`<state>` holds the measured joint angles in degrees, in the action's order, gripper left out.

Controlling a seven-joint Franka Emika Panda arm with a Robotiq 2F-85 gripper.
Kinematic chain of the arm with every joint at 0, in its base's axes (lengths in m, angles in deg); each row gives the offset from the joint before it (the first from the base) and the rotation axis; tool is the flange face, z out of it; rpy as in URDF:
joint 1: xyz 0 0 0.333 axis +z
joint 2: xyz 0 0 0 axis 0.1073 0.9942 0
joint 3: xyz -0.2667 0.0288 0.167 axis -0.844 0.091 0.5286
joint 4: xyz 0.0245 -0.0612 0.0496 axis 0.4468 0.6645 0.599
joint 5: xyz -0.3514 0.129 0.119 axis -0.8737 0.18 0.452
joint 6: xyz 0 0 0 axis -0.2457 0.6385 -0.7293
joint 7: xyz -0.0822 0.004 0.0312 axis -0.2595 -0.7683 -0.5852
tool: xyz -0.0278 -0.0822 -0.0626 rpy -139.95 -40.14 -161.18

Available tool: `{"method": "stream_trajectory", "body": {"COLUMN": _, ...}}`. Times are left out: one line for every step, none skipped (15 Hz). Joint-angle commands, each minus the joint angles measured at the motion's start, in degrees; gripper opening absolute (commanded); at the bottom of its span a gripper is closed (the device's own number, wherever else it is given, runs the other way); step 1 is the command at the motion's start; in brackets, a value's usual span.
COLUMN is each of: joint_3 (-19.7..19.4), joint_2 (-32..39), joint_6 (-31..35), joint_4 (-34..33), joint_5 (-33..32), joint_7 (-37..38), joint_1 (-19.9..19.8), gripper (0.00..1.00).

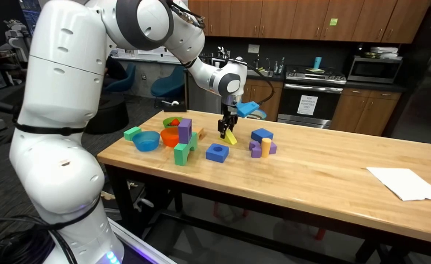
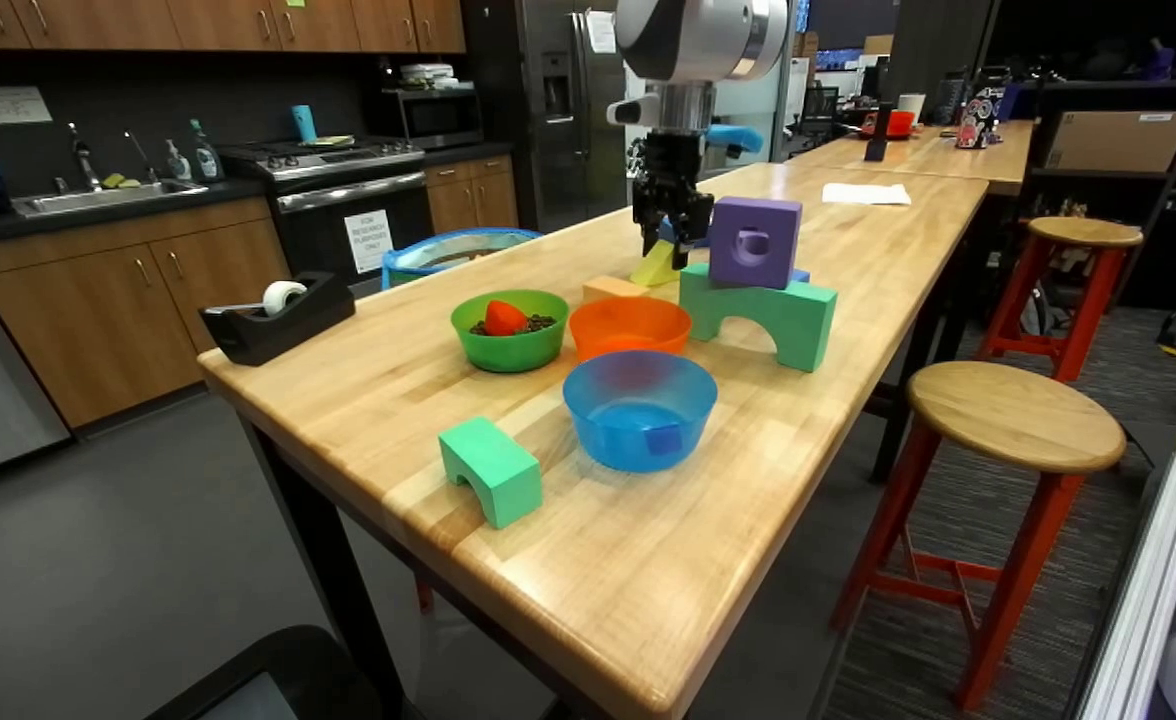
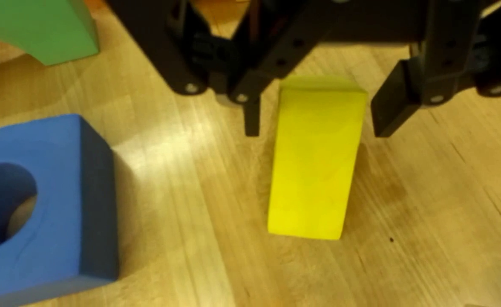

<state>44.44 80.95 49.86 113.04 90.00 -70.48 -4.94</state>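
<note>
A yellow wedge-like block point(image 3: 314, 170) rests on the wooden table, between the fingers of my gripper point(image 3: 317, 136). The jaws stand open, a narrow gap showing on each side of the block in the wrist view. In both exterior views the gripper point(image 1: 225, 134) points down at the yellow block point(image 1: 230, 138), and the fingertips are low over it. To one side lies a blue square block point(image 3: 54, 204) with a round hole. Close by stands a green arch point(image 2: 760, 312), bearing a purple block point(image 2: 753, 242) with a hole.
Blue point(image 2: 640, 410), orange point(image 2: 630, 330) and green point(image 2: 509, 335) bowls sit near the arch; the green one holds a red piece and dark bits. A small green arch point(image 2: 491, 470) lies nearby. Beyond are a beige cylinder point(image 1: 266, 147), a blue block point(image 1: 262, 134) and white paper point(image 1: 406, 181).
</note>
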Motion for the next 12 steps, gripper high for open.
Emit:
{"method": "stream_trajectory", "body": {"joint_3": 0.84, "joint_2": 0.46, "joint_6": -1.13, "joint_4": -1.73, "joint_5": 1.22, "joint_7": -0.67, "joint_1": -0.98, "gripper": 0.38}}
{"method": "stream_trajectory", "body": {"joint_3": 0.80, "joint_2": 0.36, "joint_6": -1.13, "joint_4": -1.75, "joint_5": 1.06, "joint_7": -0.54, "joint_1": -0.89, "gripper": 0.29}}
{"method": "stream_trajectory", "body": {"joint_3": 0.79, "joint_2": 0.32, "joint_6": -1.14, "joint_4": -1.83, "joint_5": 0.99, "joint_7": -0.50, "joint_1": -0.85, "gripper": 0.22}}
{"method": "stream_trajectory", "body": {"joint_3": 0.69, "joint_2": 0.24, "joint_6": -0.96, "joint_4": -1.73, "joint_5": 0.71, "joint_7": -0.08, "joint_1": -0.67, "gripper": 0.16}}
{"method": "stream_trajectory", "body": {"joint_3": 0.66, "joint_2": -0.01, "joint_6": -1.14, "joint_4": -1.65, "joint_5": 0.64, "joint_7": 0.26, "joint_1": -0.56, "gripper": 0.16}}
{"method": "stream_trajectory", "body": {"joint_3": 0.64, "joint_2": -0.48, "joint_6": -1.19, "joint_4": -1.34, "joint_5": 0.36, "joint_7": 0.43, "joint_1": -0.38, "gripper": 0.16}}
{"method": "stream_trajectory", "body": {"joint_3": 0.50, "joint_2": -1.00, "joint_6": -1.25, "joint_4": -1.04, "joint_5": -0.16, "joint_7": 0.96, "joint_1": -0.07, "gripper": 0.16}}
{"method": "stream_trajectory", "body": {"joint_3": 0.40, "joint_2": -1.64, "joint_6": -1.77, "joint_4": -0.82, "joint_5": -0.38, "joint_7": 1.77, "joint_1": 0.20, "gripper": 0.16}}
{"method": "stream_trajectory", "body": {"joint_3": 0.40, "joint_2": -2.23, "joint_6": -1.92, "joint_4": -0.55, "joint_5": -0.46, "joint_7": 2.13, "joint_1": 0.37, "gripper": 0.16}}
{"method": "stream_trajectory", "body": {"joint_3": 0.38, "joint_2": -3.08, "joint_6": -2.29, "joint_4": -0.12, "joint_5": -0.51, "joint_7": 2.89, "joint_1": 0.63, "gripper": 0.16}}
{"method": "stream_trajectory", "body": {"joint_3": 0.37, "joint_2": -4.03, "joint_6": -2.61, "joint_4": 0.39, "joint_5": -0.43, "joint_7": 3.62, "joint_1": 0.85, "gripper": 0.16}}
{"method": "stream_trajectory", "body": {"joint_3": 0.36, "joint_2": -5.10, "joint_6": -2.54, "joint_4": 1.09, "joint_5": -0.52, "joint_7": 4.21, "joint_1": 1.13, "gripper": 0.16}}
